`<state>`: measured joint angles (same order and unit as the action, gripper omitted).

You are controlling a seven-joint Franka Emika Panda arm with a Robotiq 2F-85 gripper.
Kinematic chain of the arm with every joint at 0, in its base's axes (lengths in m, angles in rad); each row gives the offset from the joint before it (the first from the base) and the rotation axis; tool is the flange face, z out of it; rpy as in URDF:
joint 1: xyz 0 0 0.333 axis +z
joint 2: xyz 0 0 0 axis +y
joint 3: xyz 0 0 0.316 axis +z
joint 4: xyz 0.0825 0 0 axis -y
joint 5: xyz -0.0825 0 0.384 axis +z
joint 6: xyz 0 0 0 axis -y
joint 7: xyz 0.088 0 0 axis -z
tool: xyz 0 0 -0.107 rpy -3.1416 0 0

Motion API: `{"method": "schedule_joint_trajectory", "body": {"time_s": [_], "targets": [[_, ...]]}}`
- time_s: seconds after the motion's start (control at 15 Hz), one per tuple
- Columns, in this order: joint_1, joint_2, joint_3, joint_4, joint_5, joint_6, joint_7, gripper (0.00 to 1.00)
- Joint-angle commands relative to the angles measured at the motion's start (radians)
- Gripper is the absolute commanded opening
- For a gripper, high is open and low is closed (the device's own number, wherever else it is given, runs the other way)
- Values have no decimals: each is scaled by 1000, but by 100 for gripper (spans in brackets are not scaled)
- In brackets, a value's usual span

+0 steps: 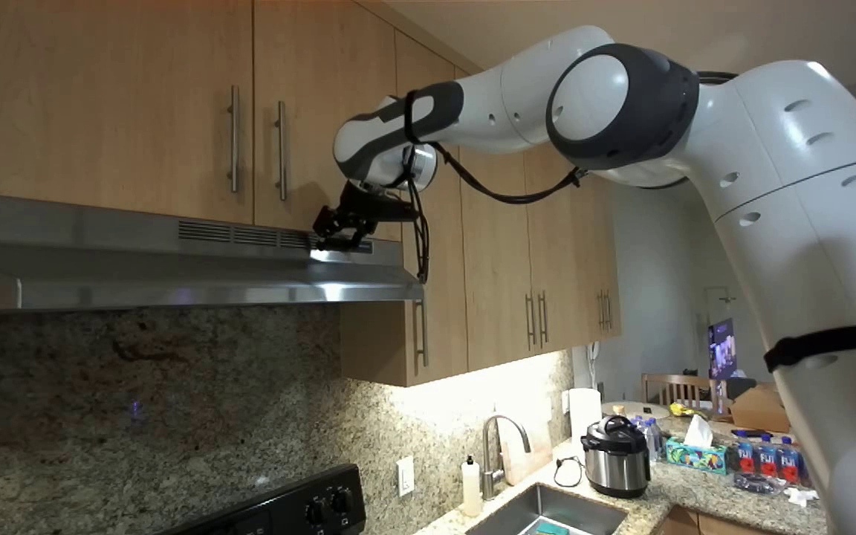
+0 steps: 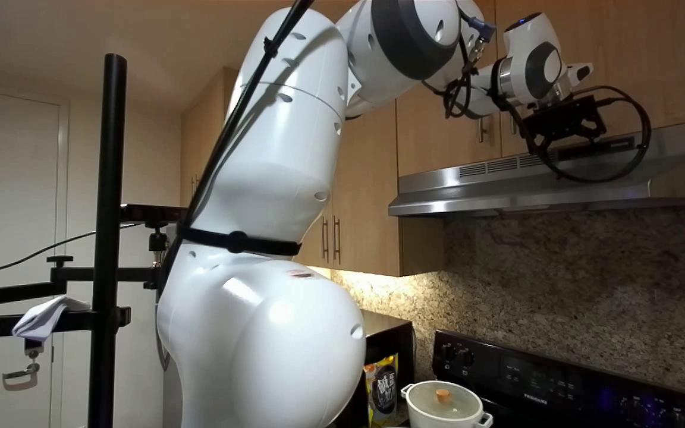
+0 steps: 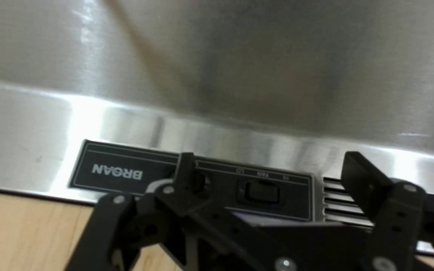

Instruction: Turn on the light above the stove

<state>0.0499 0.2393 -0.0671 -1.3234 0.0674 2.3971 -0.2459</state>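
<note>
The white arm [image 1: 785,193] stands raised in both exterior views, elbow bent high, forearm reaching across, wrist angled down to the front of the range hood [image 1: 175,271]. The hood is brushed stainless steel, mounted above one black stove [image 2: 497,359] and below two wooden cupboard doors [image 1: 101,96], each with a single bar handle [image 1: 234,139]. At the hood's upper front hangs the gripper [image 3: 269,163], its two fingers [image 3: 360,180] spread wide apart. In the wrist view one black control panel [image 3: 220,180], printed with pale upside-down lettering [image 3: 117,172], lies behind and between them. It bears a dark rocker switch [image 3: 261,192] and a second switch [image 3: 199,182], mostly behind one finger; touching or not, I cannot tell.
</note>
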Motion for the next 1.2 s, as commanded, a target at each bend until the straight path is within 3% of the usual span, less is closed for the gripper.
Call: {"method": "schedule_joint_trajectory", "body": {"time_s": [0.0, 0.73, 1.13], "targets": [[7, 10, -3, 19, -15, 11, 14, 100], [42, 46, 18, 80, -16, -12, -8, 100], [65, -1, -2, 34, -40, -1, 48, 100]]}}
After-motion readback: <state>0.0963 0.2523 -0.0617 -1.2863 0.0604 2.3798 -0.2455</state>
